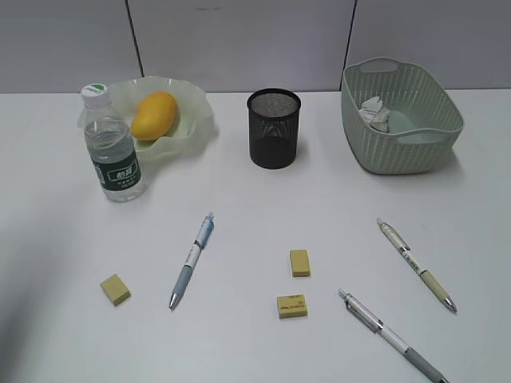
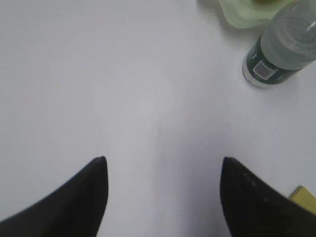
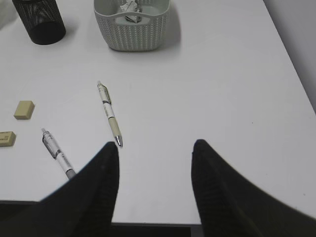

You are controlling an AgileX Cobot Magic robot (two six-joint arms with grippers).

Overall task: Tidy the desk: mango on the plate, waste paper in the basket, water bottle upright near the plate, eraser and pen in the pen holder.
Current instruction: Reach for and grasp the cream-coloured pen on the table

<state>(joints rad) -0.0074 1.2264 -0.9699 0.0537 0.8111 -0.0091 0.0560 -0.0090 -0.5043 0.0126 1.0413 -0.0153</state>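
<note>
The mango [image 1: 154,115] already lies in the wavy-rimmed plate [image 1: 196,126] at the back left of the tabletop [image 1: 239,335], so I count that part done. The water bottle [image 1: 112,147] stands upright just in front of the plate, cap up, which looks finished too, and the waste paper [image 1: 374,113] sits inside the basket [image 1: 415,148] at the back right. What I judge is left is the stationery: the pen holder [image 1: 274,128] between plate and basket looks empty through its mesh, though I cannot see its bottom clearly. Three pens lie loose on the tabletop, a blue pen [image 1: 192,259] left of centre, a beige pen [image 1: 416,264] on the right and a grey-tipped pen [image 1: 390,335] near the front edge. Three erasers are out as well: a left eraser [image 1: 115,289], a middle eraser [image 1: 299,262] and a printed eraser [image 1: 292,306] just in front of it. My left gripper [image 2: 163,165] hangs over bare tabletop with jaws apart and nothing between them; my right gripper [image 3: 155,148] is likewise released and empty, near the beige pen's tip.
</note>
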